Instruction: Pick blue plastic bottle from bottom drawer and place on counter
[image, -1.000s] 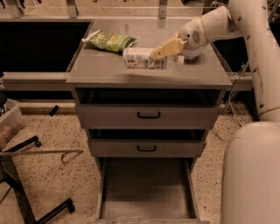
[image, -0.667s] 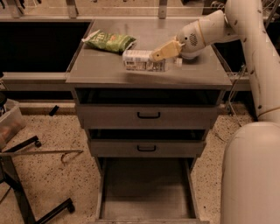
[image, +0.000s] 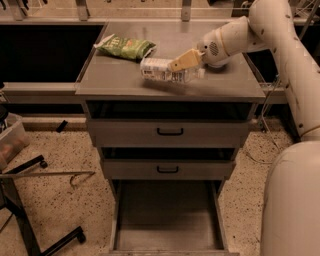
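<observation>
Gripper (image: 181, 61) is at the bottle (image: 161, 70) on the counter (image: 115, 75), overlapping the bottle's right part; whether it grips the bottle cannot be told. Count: one bottle, one green bag (image: 125, 47) just beside it to the upper left, two shut upper drawers (image: 169, 134), and one bottom drawer (image: 167, 217) pulled out, its front edge cut off by the frame. Bottle lies on its side, a translucent body with a pale printed label, its right end partly hidden by the gripper.

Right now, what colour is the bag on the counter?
Green snack bag, camera view; gripper at the blue plastic bottle.
</observation>
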